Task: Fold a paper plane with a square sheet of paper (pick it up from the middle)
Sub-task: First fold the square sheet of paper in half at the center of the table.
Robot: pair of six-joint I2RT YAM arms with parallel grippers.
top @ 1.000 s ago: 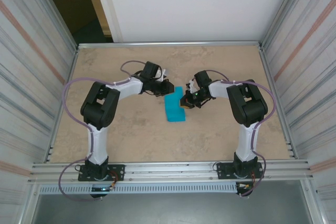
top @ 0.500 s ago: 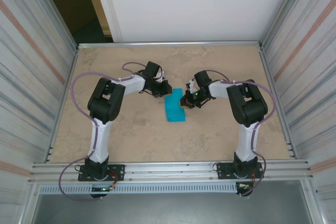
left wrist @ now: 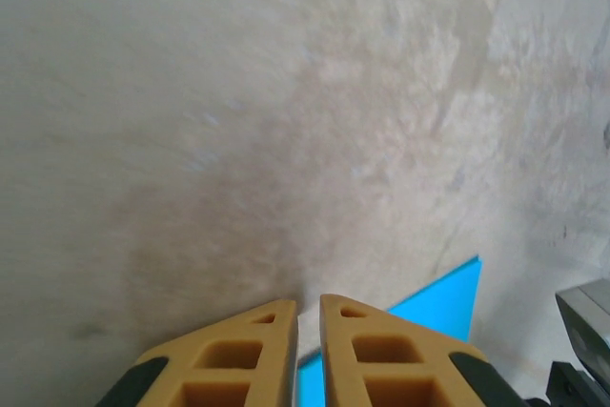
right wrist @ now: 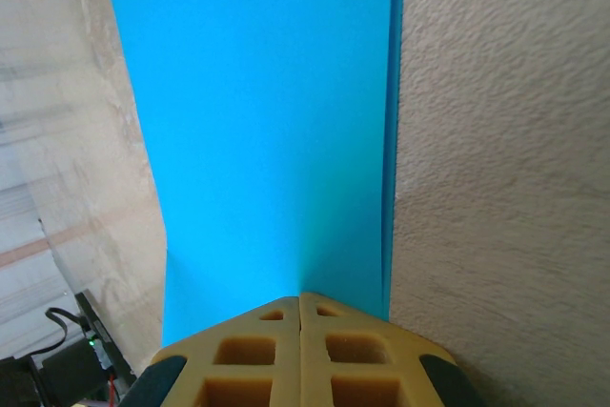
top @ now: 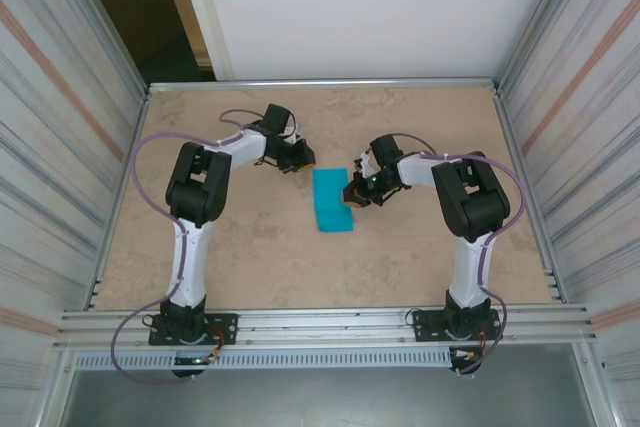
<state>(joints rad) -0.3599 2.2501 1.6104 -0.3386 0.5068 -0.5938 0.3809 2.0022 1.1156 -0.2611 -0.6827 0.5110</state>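
Right wrist view: the thin, bright turquoise-blue sheet of paper [right wrist: 267, 121], folded to a long narrow strip, runs from bottom centre to the top of the frame. The right gripper [right wrist: 300, 297] has its tan fingers pressed together, tips at the strip's near end. I cannot tell whether a layer is nipped between them or only pinned to the beige stone-patterned tabletop [right wrist: 496, 140].

The main risk, as I judge it, is that only one point holds the strip. Any sideways drag by that tip could pivot or slide it, and the loose layers could spring open and spoil the crease.

In the top external view the sheet of paper [top: 332, 204] lies at the frame's centre. The right gripper [top: 352, 194] touches its right edge, while the left gripper [top: 300, 160] sits apart to the upper left. In the left wrist view the left gripper [left wrist: 307, 304] shows a thin slit between its fingers, with nothing in it.
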